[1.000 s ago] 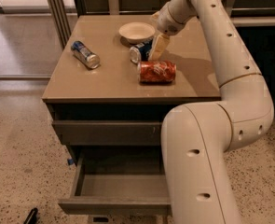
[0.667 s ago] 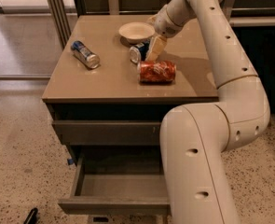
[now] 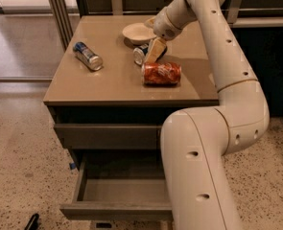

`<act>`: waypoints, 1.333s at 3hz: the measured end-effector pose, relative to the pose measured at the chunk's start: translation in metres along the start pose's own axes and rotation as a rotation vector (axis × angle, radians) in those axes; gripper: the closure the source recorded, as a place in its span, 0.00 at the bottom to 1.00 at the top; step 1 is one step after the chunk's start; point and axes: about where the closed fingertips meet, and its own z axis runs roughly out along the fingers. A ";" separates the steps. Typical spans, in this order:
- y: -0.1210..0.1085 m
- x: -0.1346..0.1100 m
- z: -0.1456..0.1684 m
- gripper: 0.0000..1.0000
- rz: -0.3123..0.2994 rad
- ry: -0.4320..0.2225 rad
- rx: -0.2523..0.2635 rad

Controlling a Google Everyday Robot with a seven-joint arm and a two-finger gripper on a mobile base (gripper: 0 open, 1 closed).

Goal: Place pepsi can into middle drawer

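The pepsi can [image 3: 140, 54] lies on its side on the cabinet top [image 3: 112, 80], just in front of a white bowl. My gripper [image 3: 154, 51] reaches down from the arm at the back right and sits right over the can, covering its middle. Only the can's silver left end and a dark blue strip show beside the gripper. The middle drawer [image 3: 117, 210] stands pulled open low at the front of the cabinet. Its grey floor holds nothing, and my arm's lower link hides its right part.
An orange can [image 3: 161, 73] lies on its side just in front of the pepsi can. A slimmer blue-and-silver can [image 3: 87, 55] lies at the left of the top. The white bowl [image 3: 137, 32] is at the back. A closed drawer [image 3: 107, 135] sits above the open one.
My gripper has shifted a little to the left and down, closer over the pepsi can. The cans and the drawer have not moved.
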 end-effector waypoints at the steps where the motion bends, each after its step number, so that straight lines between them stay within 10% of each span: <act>1: 0.000 0.000 0.000 0.19 0.000 0.000 0.000; 4: 0.000 0.000 0.000 0.88 0.000 0.000 0.000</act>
